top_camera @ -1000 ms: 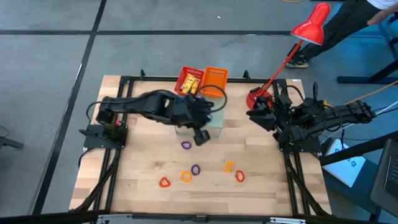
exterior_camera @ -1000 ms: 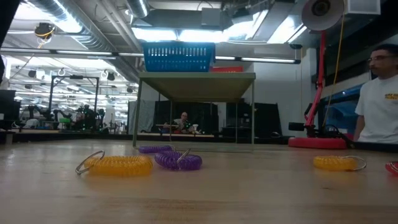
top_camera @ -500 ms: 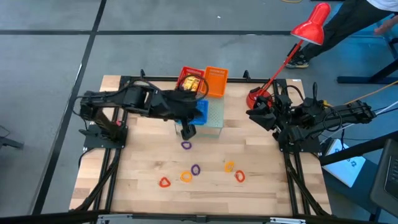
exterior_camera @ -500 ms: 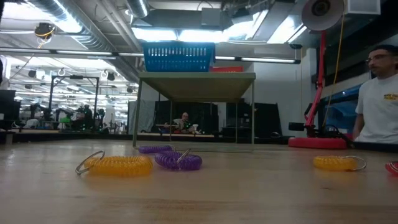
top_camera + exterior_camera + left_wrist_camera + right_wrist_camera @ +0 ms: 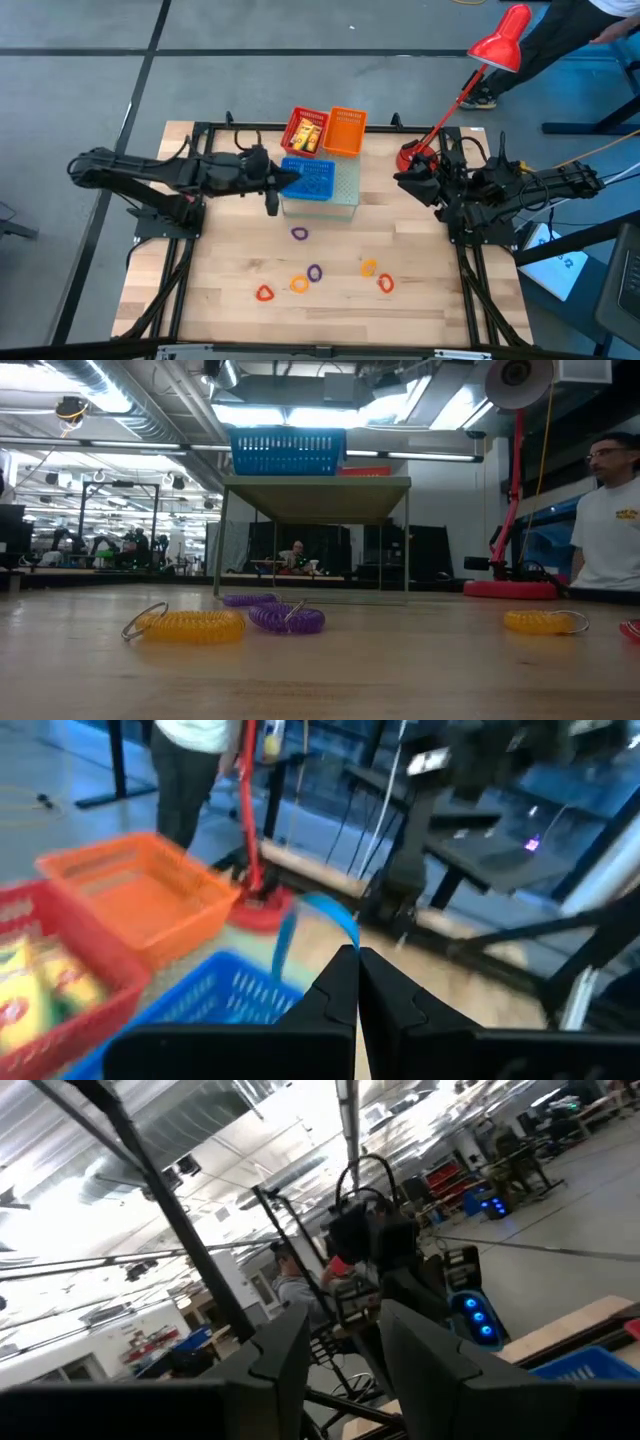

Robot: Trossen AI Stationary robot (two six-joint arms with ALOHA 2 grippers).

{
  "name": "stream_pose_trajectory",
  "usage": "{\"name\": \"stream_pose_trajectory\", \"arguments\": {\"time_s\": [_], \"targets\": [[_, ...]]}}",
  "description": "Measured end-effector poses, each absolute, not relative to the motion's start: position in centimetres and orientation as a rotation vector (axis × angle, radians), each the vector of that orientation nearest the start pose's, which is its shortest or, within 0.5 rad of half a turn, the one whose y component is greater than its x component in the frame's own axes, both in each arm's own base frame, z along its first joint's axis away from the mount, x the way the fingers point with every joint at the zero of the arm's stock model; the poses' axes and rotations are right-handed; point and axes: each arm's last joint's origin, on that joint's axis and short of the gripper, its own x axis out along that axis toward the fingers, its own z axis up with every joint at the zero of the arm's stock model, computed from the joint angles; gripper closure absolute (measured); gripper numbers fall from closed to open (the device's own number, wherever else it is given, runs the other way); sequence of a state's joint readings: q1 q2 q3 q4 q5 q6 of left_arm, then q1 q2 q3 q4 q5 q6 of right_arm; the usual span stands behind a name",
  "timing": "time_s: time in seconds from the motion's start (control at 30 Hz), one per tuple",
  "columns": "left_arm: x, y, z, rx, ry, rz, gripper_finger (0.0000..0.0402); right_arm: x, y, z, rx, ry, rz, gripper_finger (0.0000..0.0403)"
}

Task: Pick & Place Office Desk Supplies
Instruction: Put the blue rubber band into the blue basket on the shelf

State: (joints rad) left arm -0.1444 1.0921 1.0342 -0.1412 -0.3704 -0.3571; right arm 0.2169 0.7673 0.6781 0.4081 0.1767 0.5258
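Left gripper (image 5: 272,205) hangs at the blue basket's (image 5: 310,180) left edge, fingers pressed together, a thin blue loop held. Loops lie on the table toward the front: purple loop (image 5: 299,233) nearest, just front-right of that gripper; orange (image 5: 299,284) and red (image 5: 264,293) ones farther forward. Left arm is clearly nearer. Right gripper (image 5: 412,181) waits by the lamp base (image 5: 410,158), fingers apart, empty.

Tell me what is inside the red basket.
The red basket holds yellow packets, seen from above and from the left wrist. Whatever lies beneath them is covered, and their exact number is unclear.
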Motion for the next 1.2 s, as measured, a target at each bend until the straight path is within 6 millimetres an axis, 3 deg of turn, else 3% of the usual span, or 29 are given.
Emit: {"name": "stream_pose_trajectory", "arguments": {"time_s": [0.13,0.57,0.93,1.2], "targets": [[23.5,-1.4,34.2,-0.301,0.217,0.265,0.0400,17.0,3.2,35.2,0.594,-0.274,0.099,0.0275],[25.6,2.5,32.1,-0.342,0.171,0.223,0.0400,17.7,3.3,34.7,0.618,-0.243,0.083,0.0275],[26.8,2.7,30.8,-0.333,0.233,0.178,0.0397,17.9,3.4,34.5,0.617,-0.232,0.084,0.0275],[26.8,2.7,30.8,-0.360,0.231,0.182,0.0339,17.9,3.4,34.5,0.617,-0.231,0.084,0.0275]]}}
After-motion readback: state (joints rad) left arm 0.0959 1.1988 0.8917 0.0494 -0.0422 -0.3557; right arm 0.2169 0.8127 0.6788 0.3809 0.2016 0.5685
